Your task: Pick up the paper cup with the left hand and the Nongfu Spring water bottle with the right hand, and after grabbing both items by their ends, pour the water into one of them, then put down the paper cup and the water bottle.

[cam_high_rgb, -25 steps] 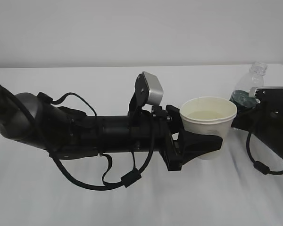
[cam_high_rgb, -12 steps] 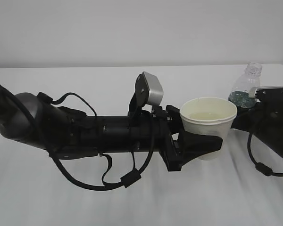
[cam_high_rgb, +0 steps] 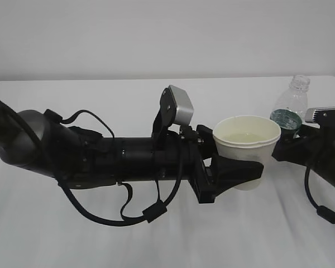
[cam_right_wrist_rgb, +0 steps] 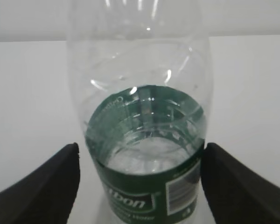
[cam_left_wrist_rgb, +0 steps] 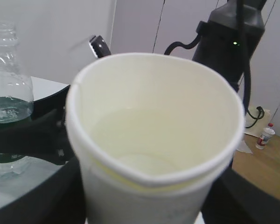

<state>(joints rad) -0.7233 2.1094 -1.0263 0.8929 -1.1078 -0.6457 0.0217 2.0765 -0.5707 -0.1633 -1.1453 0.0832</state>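
**Fig.** Pour done; both vessels upright, set-down pending.

Small white paper cup [cam_high_rgb: 246, 149], water [cam_left_wrist_rgb: 144, 140] inside, sits clamped in black left gripper [cam_high_rgb: 234, 170] w/ silver-grey box. Clear ribbed green-labelled bottle [cam_high_rgb: 289, 109] stands upright just right of cup, behind its rim; right gripper [cam_right_wrist_rgb: 140, 179] fingers flank it w/ gaps, spread wide, holding nothing. White table [cam_high_rgb: 173, 240] below cup looks unobstructed.
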